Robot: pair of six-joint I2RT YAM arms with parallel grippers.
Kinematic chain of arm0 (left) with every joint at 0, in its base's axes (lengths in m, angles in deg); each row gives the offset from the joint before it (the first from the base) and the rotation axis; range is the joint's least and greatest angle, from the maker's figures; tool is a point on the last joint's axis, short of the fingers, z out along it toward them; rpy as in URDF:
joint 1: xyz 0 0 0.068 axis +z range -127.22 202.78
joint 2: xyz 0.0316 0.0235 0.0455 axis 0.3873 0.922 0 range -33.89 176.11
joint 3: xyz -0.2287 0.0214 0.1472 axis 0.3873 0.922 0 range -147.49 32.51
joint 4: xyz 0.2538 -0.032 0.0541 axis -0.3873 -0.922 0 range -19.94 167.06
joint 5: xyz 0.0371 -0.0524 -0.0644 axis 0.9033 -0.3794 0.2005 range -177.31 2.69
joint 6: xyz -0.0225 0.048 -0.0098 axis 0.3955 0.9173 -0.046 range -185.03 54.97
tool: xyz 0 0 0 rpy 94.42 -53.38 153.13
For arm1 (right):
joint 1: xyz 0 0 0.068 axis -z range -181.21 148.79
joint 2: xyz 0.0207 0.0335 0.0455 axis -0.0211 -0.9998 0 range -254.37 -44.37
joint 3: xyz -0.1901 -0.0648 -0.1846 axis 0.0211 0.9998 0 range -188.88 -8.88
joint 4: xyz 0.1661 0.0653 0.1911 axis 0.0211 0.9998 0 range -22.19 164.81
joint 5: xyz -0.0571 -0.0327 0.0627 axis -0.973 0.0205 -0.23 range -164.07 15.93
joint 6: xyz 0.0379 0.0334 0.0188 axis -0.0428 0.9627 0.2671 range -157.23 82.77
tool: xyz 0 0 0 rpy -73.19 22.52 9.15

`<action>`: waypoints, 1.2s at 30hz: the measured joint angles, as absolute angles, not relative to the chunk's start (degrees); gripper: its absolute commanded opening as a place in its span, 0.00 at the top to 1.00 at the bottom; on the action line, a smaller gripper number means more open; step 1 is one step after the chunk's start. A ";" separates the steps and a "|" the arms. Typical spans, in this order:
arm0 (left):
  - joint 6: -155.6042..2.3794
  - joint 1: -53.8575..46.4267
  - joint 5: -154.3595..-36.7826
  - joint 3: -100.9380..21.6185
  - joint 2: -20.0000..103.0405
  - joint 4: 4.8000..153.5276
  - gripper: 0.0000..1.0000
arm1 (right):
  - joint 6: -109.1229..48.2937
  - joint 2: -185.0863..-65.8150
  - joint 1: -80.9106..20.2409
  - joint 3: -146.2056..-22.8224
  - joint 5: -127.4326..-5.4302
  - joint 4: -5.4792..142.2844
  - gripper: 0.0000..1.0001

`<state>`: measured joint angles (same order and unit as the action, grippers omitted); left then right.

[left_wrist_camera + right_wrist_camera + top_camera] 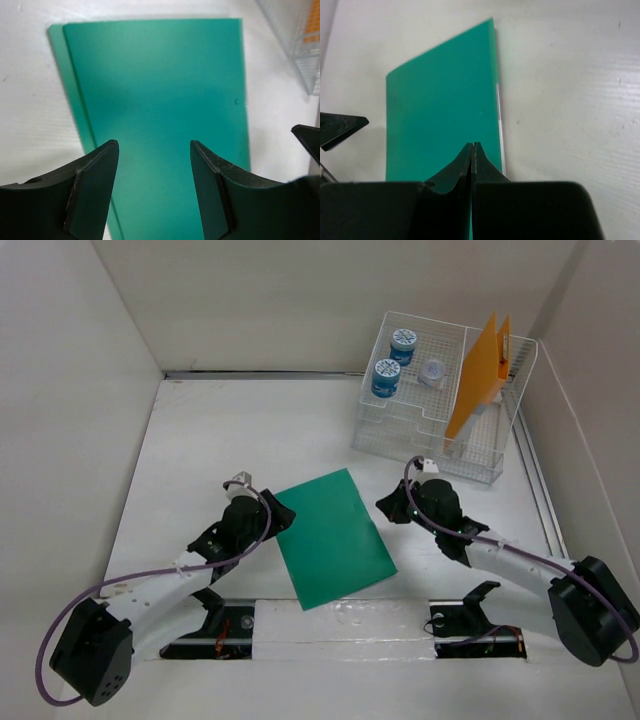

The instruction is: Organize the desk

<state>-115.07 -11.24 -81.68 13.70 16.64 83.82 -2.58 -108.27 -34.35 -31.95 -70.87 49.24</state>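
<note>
A green folder (335, 538) lies flat on the white desk (200, 440) between my two arms. My left gripper (283, 517) is open at the folder's left edge; in the left wrist view the gripper (154, 145) has the folder (160, 85) filling the gap between its fingers, and nothing is gripped. My right gripper (385, 506) is at the folder's right edge. Seen from the right wrist, this gripper (473, 145) has its jaws pressed together over the folder (440, 110), and I see nothing held. I cannot tell whether its tips touch the folder.
A white wire-mesh rack (440, 430) stands at the back right. It holds two blue-lidded jars (386, 378), a small round thing (432, 372) and an upright orange folder (480, 380). Off-white wall panels close in the left, back and right sides.
</note>
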 measured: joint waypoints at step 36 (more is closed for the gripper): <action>-121.11 -12.46 -80.63 23.76 28.26 104.39 0.52 | -5.66 -134.74 -30.07 -36.89 -54.24 39.40 1.00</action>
